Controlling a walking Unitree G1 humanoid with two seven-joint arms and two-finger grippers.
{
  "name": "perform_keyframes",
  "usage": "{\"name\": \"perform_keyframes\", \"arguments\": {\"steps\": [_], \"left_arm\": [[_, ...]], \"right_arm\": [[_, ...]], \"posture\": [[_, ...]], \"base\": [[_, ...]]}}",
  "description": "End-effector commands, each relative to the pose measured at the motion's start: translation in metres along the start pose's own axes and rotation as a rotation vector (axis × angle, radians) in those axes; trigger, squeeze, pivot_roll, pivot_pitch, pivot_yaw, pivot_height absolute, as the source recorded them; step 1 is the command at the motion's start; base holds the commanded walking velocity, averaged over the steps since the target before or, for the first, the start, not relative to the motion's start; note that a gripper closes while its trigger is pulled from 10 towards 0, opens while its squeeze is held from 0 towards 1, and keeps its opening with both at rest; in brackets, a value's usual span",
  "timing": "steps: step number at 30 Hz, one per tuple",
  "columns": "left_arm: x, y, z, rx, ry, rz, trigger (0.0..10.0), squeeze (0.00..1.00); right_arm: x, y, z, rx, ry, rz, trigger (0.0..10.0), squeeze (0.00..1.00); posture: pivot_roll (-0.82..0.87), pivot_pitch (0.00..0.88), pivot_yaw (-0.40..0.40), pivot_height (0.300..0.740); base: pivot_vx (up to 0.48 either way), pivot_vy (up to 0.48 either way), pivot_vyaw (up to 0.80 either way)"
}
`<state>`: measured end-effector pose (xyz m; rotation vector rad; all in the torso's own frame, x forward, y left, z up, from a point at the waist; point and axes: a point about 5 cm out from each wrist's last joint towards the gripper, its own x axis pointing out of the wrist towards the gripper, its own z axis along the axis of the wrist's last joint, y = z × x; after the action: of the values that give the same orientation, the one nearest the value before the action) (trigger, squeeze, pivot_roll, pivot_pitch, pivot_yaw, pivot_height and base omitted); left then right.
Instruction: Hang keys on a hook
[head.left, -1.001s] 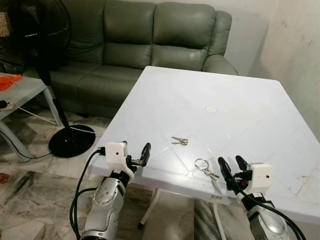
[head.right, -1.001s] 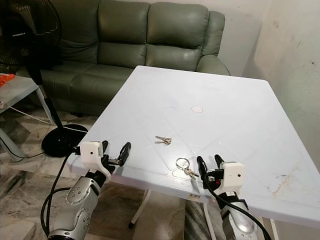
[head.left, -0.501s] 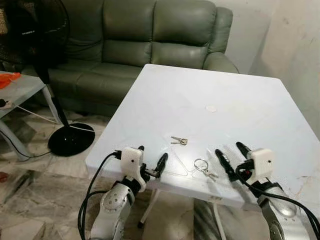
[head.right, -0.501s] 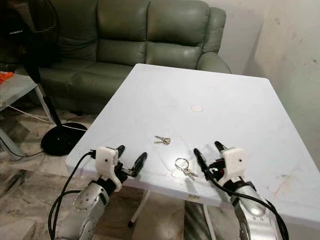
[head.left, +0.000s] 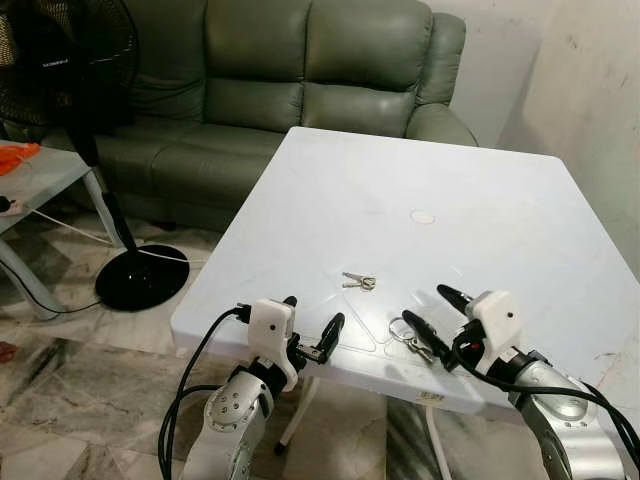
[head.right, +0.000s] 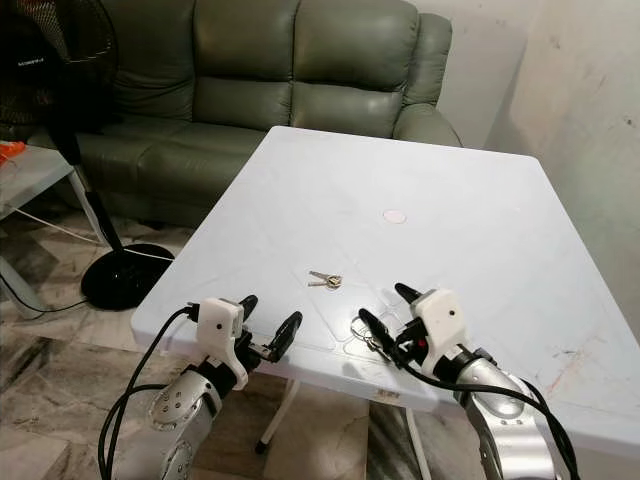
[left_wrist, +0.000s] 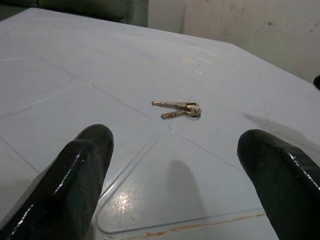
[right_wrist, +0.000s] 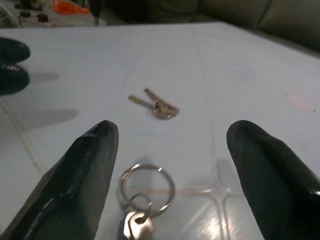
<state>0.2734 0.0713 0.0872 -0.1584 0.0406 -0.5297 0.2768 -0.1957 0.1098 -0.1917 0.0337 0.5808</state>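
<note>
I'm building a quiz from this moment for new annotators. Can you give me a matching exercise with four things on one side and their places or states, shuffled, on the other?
Things:
1. keys on the large ring
2. pair of small keys
3. left gripper
4. standing fan

Places or states:
A. on the floor beside the sofa
B. open, at the near edge of the white table
C. lying farther in on the table, apart from both grippers
D. on the table between the open fingers of the right gripper

Pairs: 1-D, 2-C, 3-B, 4-A
</note>
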Motion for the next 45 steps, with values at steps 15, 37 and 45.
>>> {"name": "perform_keyframes", "arguments": {"steps": [15, 37, 45], "left_arm": [[-0.002, -0.004, 0.002, 0.004, 0.003, 0.002, 10.0, 0.00], [-0.003, -0.002, 0.002, -0.012, 0.006, 0.027, 10.0, 0.00], [-0.002, -0.001, 0.003, -0.012, 0.008, 0.034, 10.0, 0.00]], "right_arm": [[0.006, 0.023, -0.022, 0.083, 0.177, -0.033, 10.0, 0.00], [0.009, 0.026, -0.017, 0.121, 0.223, -0.071, 10.0, 0.00], [0.015, 0.029, -0.014, 0.160, 0.230, -0.092, 10.0, 0.00]], "posture": [[0.00, 0.051, -0.054, 0.740], [0.00, 0.069, -0.056, 0.740], [0.00, 0.072, -0.057, 0.740]], "base": [[0.000, 0.000, 0.00], [0.000, 0.000, 0.00], [0.000, 0.000, 0.00]]}}
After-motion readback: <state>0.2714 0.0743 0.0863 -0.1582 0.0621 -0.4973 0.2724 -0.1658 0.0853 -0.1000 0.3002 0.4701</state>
